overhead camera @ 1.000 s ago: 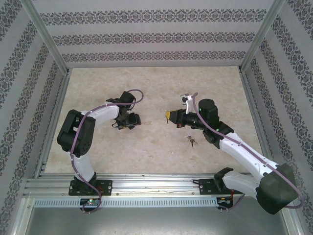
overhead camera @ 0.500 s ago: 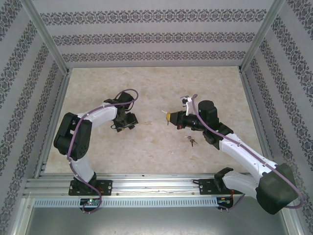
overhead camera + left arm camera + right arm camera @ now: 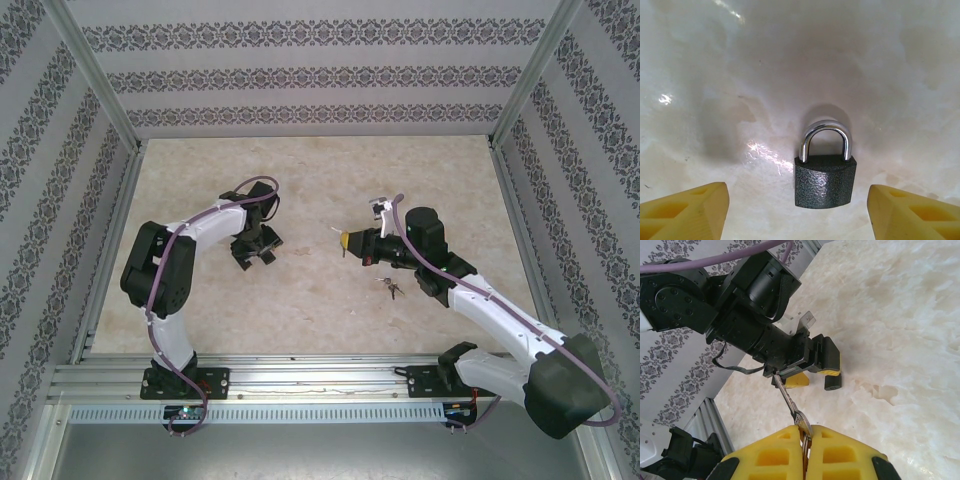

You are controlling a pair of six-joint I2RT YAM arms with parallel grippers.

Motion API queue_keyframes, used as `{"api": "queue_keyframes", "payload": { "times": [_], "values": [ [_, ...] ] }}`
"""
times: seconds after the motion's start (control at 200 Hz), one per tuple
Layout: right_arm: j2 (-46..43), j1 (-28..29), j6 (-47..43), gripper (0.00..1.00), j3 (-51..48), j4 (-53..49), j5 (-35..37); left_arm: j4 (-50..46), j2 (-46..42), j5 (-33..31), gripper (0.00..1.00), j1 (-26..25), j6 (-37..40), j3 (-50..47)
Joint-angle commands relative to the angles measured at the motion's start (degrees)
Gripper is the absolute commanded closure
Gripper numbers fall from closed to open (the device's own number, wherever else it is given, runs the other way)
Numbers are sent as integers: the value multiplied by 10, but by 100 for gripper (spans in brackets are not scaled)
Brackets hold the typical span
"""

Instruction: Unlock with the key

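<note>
A dark grey padlock with a chrome shackle lies flat on the marble table. My left gripper hangs over it, open, with one yellow finger on each side and a gap between each finger and the lock body. From the right wrist view the padlock shows just under the left gripper. My right gripper is shut on a silver key, whose blade points toward the left gripper. Seen from above, the right gripper sits to the right of the left gripper.
A small bunch of spare keys lies on the table just in front of the right arm. Patterned walls and aluminium rails enclose the work area on three sides.
The left wrist has turned over the padlock and its jaws have spread a little wider. The right gripper with the key has barely moved.
</note>
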Motion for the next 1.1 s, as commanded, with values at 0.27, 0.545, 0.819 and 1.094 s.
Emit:
{"api": "queue_keyframes", "payload": {
  "times": [0.27,0.545,0.819,1.094],
  "values": [
    [-23,-15,6,100,-13,14,0,-55,61,-28,27,-18,-47,57],
    [-40,-24,9,100,-26,13,-1,-61,87,-42,31,-18,-57,60],
    [-45,-28,10,100,-30,13,-2,-13,129,-6,48,-18,-66,50],
    [-46,-33,11,100,-32,10,-1,40,127,15,58,-18,-69,19]
  ]
}}
